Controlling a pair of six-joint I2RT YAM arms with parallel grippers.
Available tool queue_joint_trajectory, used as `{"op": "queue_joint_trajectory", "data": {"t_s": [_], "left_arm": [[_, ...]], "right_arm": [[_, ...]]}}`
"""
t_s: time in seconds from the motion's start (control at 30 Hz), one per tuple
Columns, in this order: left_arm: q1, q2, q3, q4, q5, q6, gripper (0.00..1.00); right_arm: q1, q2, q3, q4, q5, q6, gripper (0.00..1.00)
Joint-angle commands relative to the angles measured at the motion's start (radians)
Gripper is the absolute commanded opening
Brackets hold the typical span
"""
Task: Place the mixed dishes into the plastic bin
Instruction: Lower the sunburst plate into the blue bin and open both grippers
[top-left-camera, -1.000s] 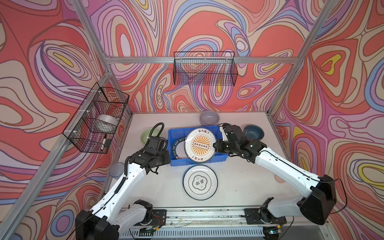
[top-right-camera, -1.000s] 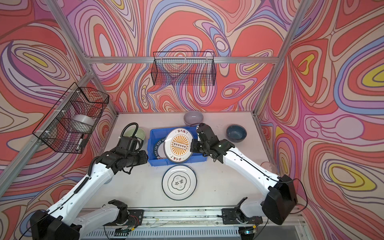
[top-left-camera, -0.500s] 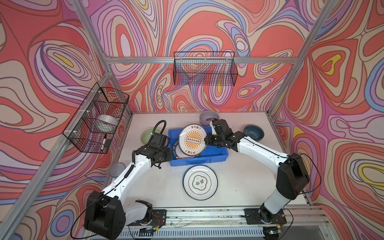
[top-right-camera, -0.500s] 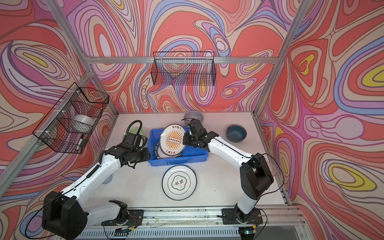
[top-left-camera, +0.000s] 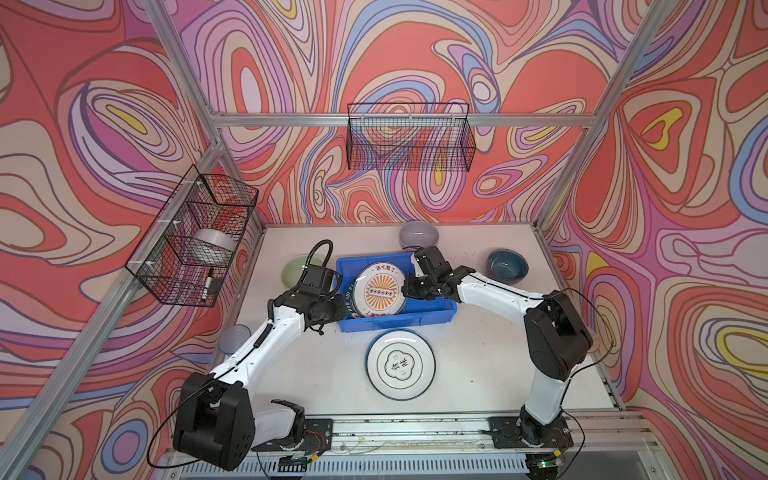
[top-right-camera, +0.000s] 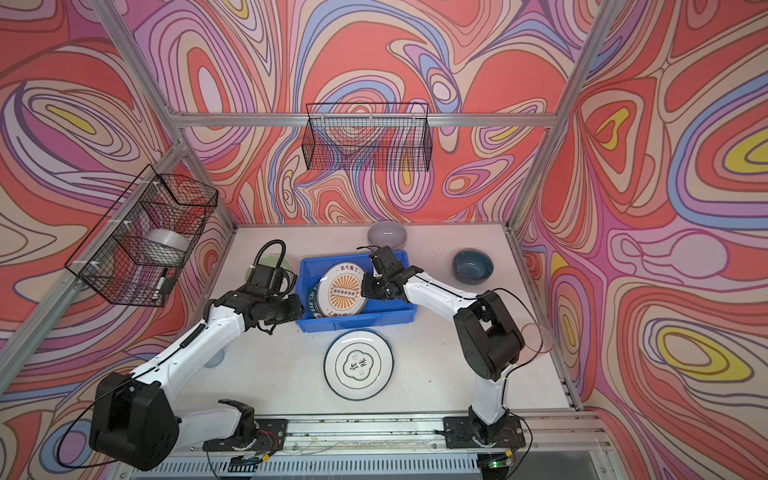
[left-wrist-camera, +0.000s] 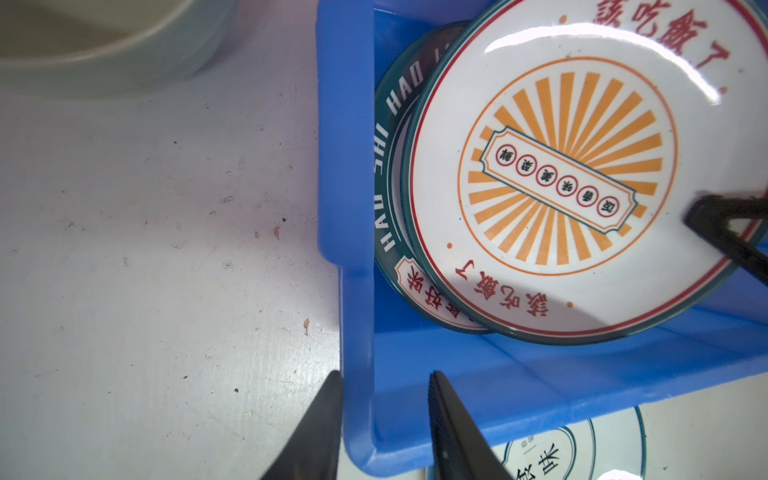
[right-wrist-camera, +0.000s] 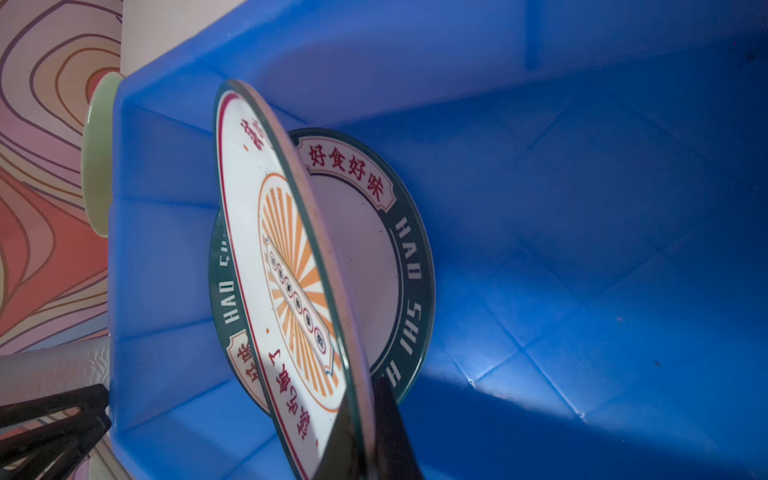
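Your right gripper (right-wrist-camera: 368, 440): clamped on rim of orange sunburst plate (top-left-camera: 380, 293). Plate tilted, frame centre in both top views, over blue bin (top-left-camera: 432, 309) and above dark-banded plate (right-wrist-camera: 411, 257) leaning against bin's left wall. Your left gripper (left-wrist-camera: 386, 415): jaws parted, astride bin's left wall near lower-left corner, inner finger clear of wall. White plate (top-left-camera: 401, 365) on table just below bin.

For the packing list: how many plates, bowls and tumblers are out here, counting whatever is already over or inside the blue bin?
Plates: 3 – round orange sunburst plate, dark green-rimmed plate, white teal-rimmed plate
Bowls: 4 – pale green bowl, lilac bowl, teal bowl, white bowl
Tumblers: 2 – translucent blue tumbler, translucent pink tumbler
Total: 9
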Motion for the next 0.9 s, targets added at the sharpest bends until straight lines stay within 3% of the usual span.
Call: {"op": "queue_joint_trajectory", "data": {"t_s": [0.0, 0.5, 0.87], "left_arm": [[0.005, 0.023, -0.017, 0.013, 0.012, 0.011, 0.36], [0.005, 0.039, -0.027, 0.025, 0.026, 0.012, 0.34], [0.006, 0.039, -0.028, 0.033, 0.04, 0.014, 0.33]], "right_arm": [[-0.002, 0.016, 0.02, 0.065, -0.049, 0.019, 0.0], [-0.002, 0.083, 0.009, 0.108, -0.104, 0.034, 0.07], [-0.002, 0.094, 0.015, 0.086, -0.087, 0.019, 0.25]]}}
